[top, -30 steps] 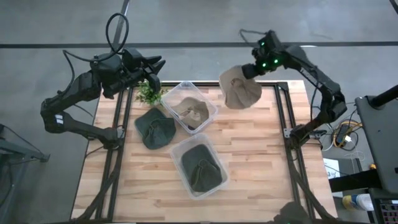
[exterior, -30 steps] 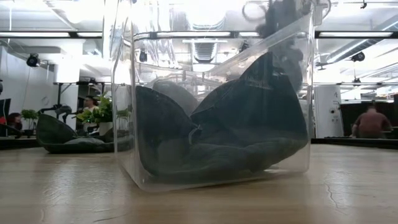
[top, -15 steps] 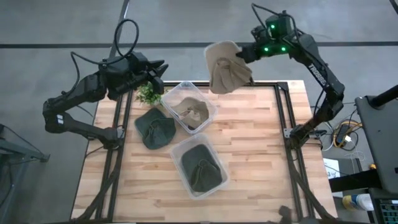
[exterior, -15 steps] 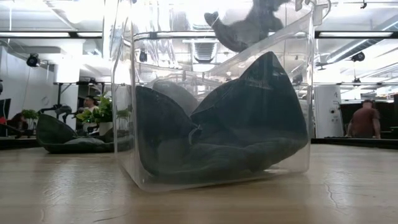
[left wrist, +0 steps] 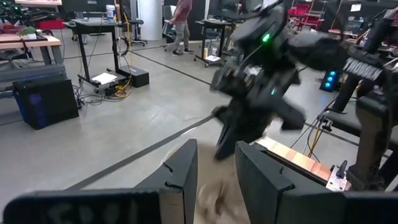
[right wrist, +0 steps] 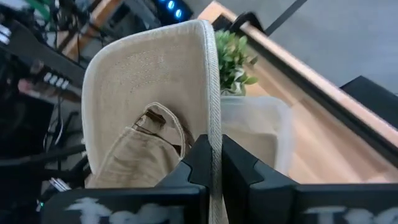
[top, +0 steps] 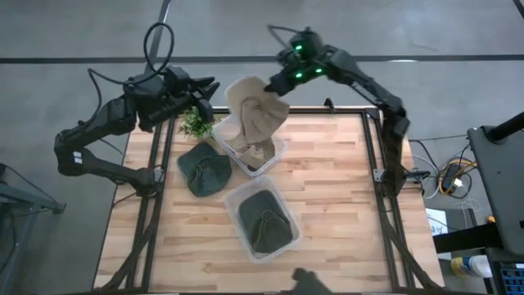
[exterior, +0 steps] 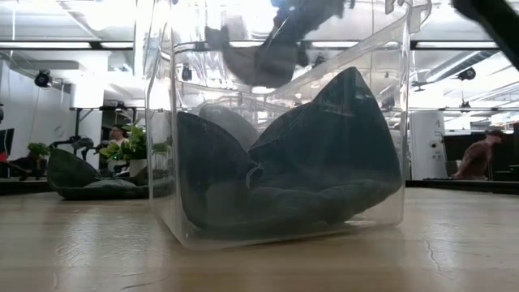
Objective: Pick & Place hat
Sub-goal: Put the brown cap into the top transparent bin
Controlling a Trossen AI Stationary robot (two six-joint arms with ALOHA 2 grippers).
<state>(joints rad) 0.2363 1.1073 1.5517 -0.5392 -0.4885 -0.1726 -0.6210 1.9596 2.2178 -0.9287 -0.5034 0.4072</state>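
Observation:
A tan hat hangs from my right gripper, which is shut on it above the far clear bin. That bin holds another tan hat. In the low view the carried hat shows high up, behind the near bin. The near clear bin holds a dark green hat. Another dark green hat lies flat on the table left of the bins. My left gripper hovers open past the table's far left edge, touching nothing. My right gripper pinches the tan hat's brim edge between its two fingers; the stitched rim runs up out of the jaws. The hat is lifted clear and hangs below the gripper, crown side drooping over the far bin.
A small green plant stands at the table's far left edge, just beside the far bin and under my left gripper. Bare wood spreads over the table's right half. Dark frame rails run along the table's sides. A person is far off in the room.
My right gripper has swung toward the table's left along the far edge, carrying the tan hat from over the far right part to above the far bin. The hat has swayed and turned as it went, staying clear of the table.

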